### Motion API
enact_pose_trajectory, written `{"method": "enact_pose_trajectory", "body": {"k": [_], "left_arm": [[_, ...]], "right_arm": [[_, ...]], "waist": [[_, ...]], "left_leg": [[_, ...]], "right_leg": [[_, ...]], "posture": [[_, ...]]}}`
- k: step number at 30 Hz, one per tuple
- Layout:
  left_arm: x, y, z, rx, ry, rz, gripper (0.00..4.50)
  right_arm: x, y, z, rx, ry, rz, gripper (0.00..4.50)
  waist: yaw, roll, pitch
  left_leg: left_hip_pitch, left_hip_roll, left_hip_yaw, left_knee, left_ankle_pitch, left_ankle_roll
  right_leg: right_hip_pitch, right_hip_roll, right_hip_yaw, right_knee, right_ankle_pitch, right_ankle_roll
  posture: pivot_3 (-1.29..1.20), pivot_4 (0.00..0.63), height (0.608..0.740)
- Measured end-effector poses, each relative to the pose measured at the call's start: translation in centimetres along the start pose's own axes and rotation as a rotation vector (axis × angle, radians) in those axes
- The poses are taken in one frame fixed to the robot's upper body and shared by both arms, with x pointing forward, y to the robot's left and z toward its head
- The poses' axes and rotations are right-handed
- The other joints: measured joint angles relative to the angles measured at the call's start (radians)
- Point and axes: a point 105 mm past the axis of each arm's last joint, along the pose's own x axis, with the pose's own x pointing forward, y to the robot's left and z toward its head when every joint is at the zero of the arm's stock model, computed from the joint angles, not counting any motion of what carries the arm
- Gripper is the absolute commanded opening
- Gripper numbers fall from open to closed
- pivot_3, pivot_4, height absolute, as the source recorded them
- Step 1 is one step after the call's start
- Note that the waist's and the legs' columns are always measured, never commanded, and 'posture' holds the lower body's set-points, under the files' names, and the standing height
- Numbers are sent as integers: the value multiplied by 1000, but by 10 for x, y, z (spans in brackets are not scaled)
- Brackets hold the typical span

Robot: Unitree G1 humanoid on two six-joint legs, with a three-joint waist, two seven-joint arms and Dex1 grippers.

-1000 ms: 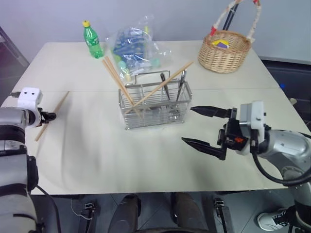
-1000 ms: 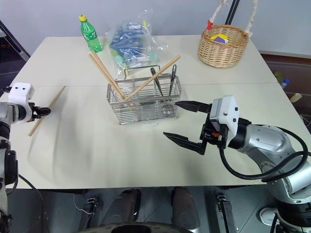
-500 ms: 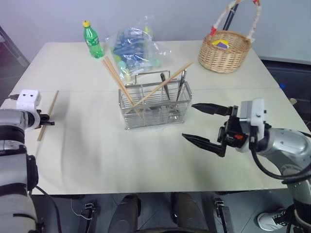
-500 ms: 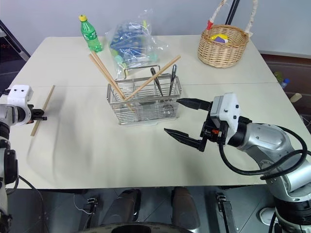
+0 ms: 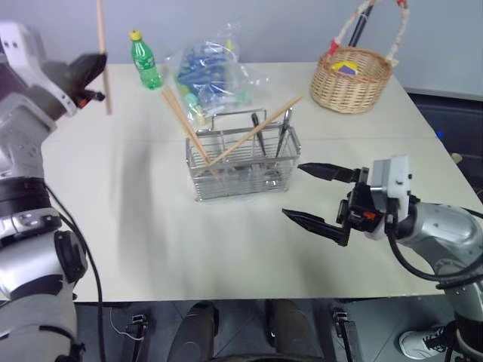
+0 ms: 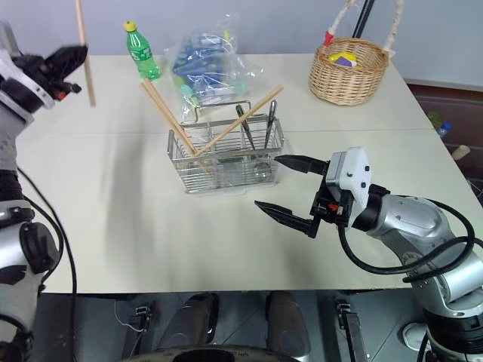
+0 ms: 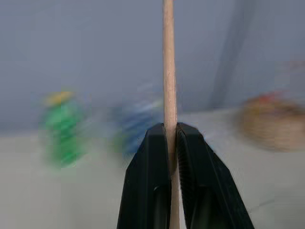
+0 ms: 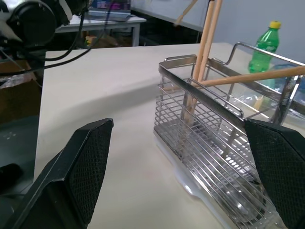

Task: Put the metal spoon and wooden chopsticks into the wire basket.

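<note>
Now left gripper (image 7: 170, 143) clamped on chopstick (image 5: 101, 53), lifted off table (image 5: 151, 226), right gripper (image 5: 313, 196) apart.

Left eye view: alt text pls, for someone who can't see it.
The left gripper, raised over the table's far left, has its jaws shut on one upright wooden chopstick. The wire basket at centre holds more chopsticks and utensils; the right gripper waits beside it, jaws open.

I see a green plastic bottle with yellow cap (image 5: 143, 62), a clear plastic bag (image 5: 210, 72) and a round woven wicker basket (image 5: 350, 78) on the beige tabletop (image 5: 151, 234).
</note>
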Motion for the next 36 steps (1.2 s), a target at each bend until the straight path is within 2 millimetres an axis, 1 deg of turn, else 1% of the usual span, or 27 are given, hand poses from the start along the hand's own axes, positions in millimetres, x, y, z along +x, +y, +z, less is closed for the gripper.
{"method": "enact_pose_trajectory", "body": {"k": [2,4,6,8,11,14,16,22,26,29,33,36], "left_arm": [[2,-27,16,-43,-59,-141,35],[1,-43,27,-92,-106,-228,35],[2,-55,33,-140,-144,-291,35],[6,-63,31,-195,-165,-335,35],[9,-68,15,-289,-169,-361,35],[11,-67,-10,-369,-148,-350,35],[13,-67,-22,-407,-154,-341,35],[18,-71,-47,-425,-137,-323,35],[19,-76,-70,-424,-90,-308,35],[22,-80,-78,-410,-73,-306,35],[21,-82,-80,-392,-77,-305,35],[20,-88,-84,-384,-67,-319,35]], "right_arm": [[0,0,-1,2,1,-9,4500],[-1,1,-4,14,2,-18,4500],[-1,2,-4,17,-6,-27,4500],[0,3,-3,9,-12,-33,4500],[1,3,-4,9,-13,-38,4500],[3,4,-5,10,-16,-41,4500],[4,3,-4,4,-22,-43,4500],[9,1,1,-5,-49,-44,4500],[10,-2,0,8,-57,-66,4500],[10,-4,0,24,-67,-86,4500],[10,-5,0,27,-69,-97,4500],[10,-6,0,29,-70,-99,4500]], "waist": [[-6,0,0],[-9,0,0],[-10,0,0],[-10,0,0],[-13,0,0],[-15,0,0],[-14,0,0],[-12,0,0],[-10,0,0],[-7,0,0],[-2,0,0],[8,0,0]], "left_leg": [[2,0,0,-1,0,0],[4,0,0,0,0,0],[7,0,0,0,0,0],[8,0,0,1,0,0],[8,0,0,0,0,0],[7,0,0,0,0,0],[7,0,0,0,0,0],[7,0,0,0,0,0],[7,0,0,0,0,0],[7,0,0,0,0,0],[7,0,0,0,0,0],[6,0,0,0,0,0]], "right_leg": [[0,0,0,3,0,0],[1,0,0,5,-1,-1],[3,0,0,6,-1,-1],[5,0,0,7,-1,-1],[4,0,0,7,-1,-1],[3,1,1,7,-1,-1],[3,0,1,7,-1,-1],[3,0,1,7,-1,-1],[3,0,1,6,-1,-1],[3,0,1,6,-1,-1],[3,0,1,6,-1,-1],[3,0,1,5,-1,-1]], "posture": [[0,150,740],[0,150,740],[0,150,740],[0,150,740],[0,150,740],[0,150,740],[0,150,740],[0,150,740],[0,150,740],[0,150,740],[0,150,740],[0,150,740]]}}
